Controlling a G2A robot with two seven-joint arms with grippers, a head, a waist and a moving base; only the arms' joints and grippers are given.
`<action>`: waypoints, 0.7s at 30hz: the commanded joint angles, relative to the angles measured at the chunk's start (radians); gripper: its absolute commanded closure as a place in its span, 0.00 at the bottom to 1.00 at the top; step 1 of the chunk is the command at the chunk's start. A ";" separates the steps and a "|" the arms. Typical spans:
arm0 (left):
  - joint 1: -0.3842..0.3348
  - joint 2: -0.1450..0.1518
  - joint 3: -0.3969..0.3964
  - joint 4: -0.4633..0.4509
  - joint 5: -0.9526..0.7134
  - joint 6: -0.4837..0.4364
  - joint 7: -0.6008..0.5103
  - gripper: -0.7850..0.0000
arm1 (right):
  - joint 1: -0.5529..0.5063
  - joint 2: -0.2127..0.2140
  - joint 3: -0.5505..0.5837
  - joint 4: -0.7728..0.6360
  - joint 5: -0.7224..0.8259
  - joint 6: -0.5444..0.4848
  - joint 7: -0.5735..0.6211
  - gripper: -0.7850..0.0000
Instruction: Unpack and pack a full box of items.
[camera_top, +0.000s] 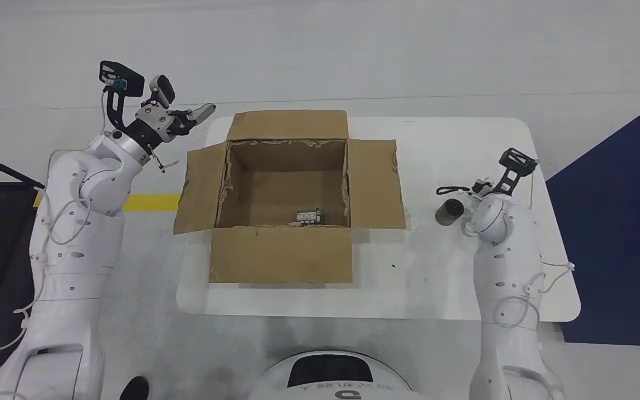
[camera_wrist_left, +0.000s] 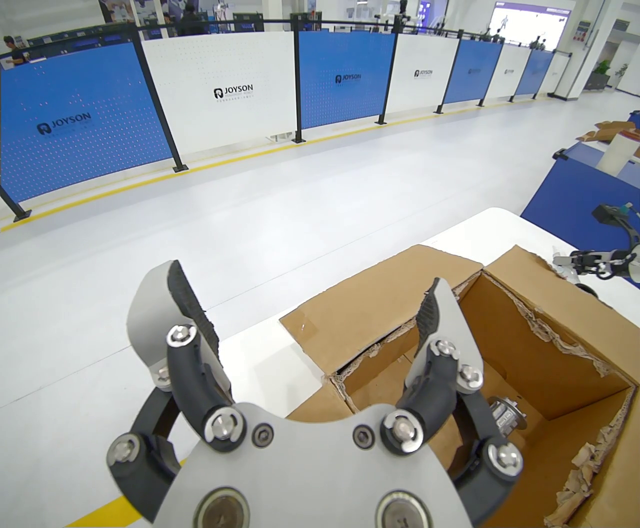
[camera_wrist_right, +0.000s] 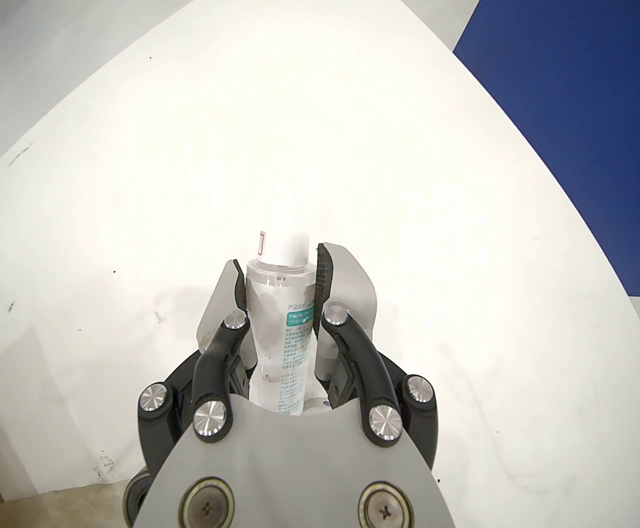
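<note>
nearly unpacked, by the look of it: just one small metal part (camera_top: 309, 216) left on the floor of the open box (camera_top: 280, 255), by its near wall. clamped around a clear bottle (camera_wrist_right: 282, 320), the right gripper (camera_wrist_right: 281, 272), over the table (camera_top: 450, 290) right of the box; spread wide with nothing held, the left gripper (camera_wrist_left: 306, 280), off the box's far left corner. to come, probably: bottle down, last part out, then repacking.

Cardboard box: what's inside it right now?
One small metal part lies on the floor of the cardboard box, by the near wall. The floor tight under that wall's rim is covered from above.
</note>
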 joint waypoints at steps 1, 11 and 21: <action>0.000 0.000 0.000 0.000 0.000 0.000 0.000 0.00 | 0.007 0.001 -0.006 0.010 -0.010 0.005 0.017 1.00; 0.000 0.000 0.000 0.000 0.000 0.000 0.000 0.00 | 0.007 0.001 -0.032 0.001 -0.013 0.027 0.035 0.81; 0.000 0.000 0.000 0.000 0.000 0.000 0.000 0.00 | 0.011 0.003 -0.044 -0.003 -0.035 0.049 0.065 0.59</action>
